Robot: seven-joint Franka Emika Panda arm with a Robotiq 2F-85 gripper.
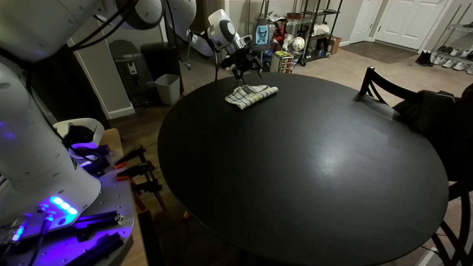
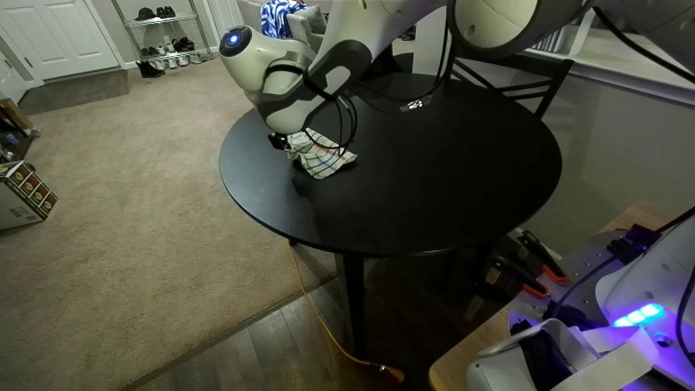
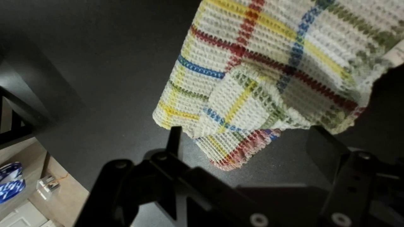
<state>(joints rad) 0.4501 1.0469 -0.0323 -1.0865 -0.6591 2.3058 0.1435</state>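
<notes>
The black two-fingered gripper [image 3: 247, 135] has its fingers spread wide near a multicolour-checked white woven cloth [image 3: 268, 56] lying folded on a round black table [image 1: 306, 166]. The cloth's pale label [image 3: 397, 54] and a white-and-brown cardboard box [image 2: 23, 198] bear illegible print; the contents of a pale plastic wastebasket [image 1: 169, 91] are hidden.

Cloth [image 3: 268, 56], 1 pc: wht w/ red, blue, yel & grn checks, corner folded, on blk worktop [image 3: 116, 78]. Claw [image 3: 246, 135]: blk, spread wide nr folded corner.
</notes>
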